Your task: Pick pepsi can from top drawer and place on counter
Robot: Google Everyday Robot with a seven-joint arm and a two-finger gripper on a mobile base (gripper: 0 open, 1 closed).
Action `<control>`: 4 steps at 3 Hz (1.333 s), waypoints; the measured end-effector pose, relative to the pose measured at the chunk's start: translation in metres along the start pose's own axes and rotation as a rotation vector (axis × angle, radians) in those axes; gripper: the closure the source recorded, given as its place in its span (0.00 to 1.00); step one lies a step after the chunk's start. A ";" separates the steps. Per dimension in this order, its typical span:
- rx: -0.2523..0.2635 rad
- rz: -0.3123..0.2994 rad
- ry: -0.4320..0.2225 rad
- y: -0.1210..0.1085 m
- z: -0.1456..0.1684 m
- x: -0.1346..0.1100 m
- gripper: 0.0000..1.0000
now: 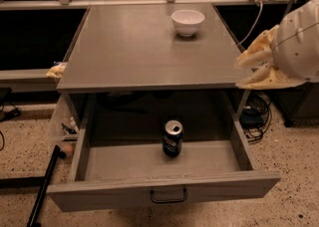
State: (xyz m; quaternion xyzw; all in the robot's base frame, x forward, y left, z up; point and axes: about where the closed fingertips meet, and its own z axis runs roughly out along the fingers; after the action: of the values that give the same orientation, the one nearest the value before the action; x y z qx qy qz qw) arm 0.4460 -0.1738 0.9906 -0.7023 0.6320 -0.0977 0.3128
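Note:
The pepsi can [172, 138] stands upright in the middle of the open top drawer [164, 191], dark blue with a silver top. The grey counter [134, 47] lies above the drawer. My gripper [242, 73] comes in from the right edge of the view, at the counter's right front corner and well above and to the right of the can. Its pale fingers [253, 57] are spread apart and hold nothing. The white rounded wrist [299, 42] sits behind them.
A white bowl [188, 22] stands at the back right of the counter. Cables and a power strip [255, 116] lie on the floor to the right of the drawer. A black pole [42, 186] leans at the lower left. A rail [149, 3] runs behind the counter.

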 end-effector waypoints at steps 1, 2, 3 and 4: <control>-0.054 0.037 -0.053 0.013 0.048 0.001 0.89; -0.095 0.071 -0.080 0.028 0.088 0.009 1.00; -0.106 0.115 -0.125 0.046 0.125 0.016 1.00; -0.096 0.174 -0.184 0.061 0.161 0.023 1.00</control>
State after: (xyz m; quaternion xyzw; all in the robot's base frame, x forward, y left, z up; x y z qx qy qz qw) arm 0.4852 -0.1453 0.8234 -0.6649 0.6632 0.0251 0.3426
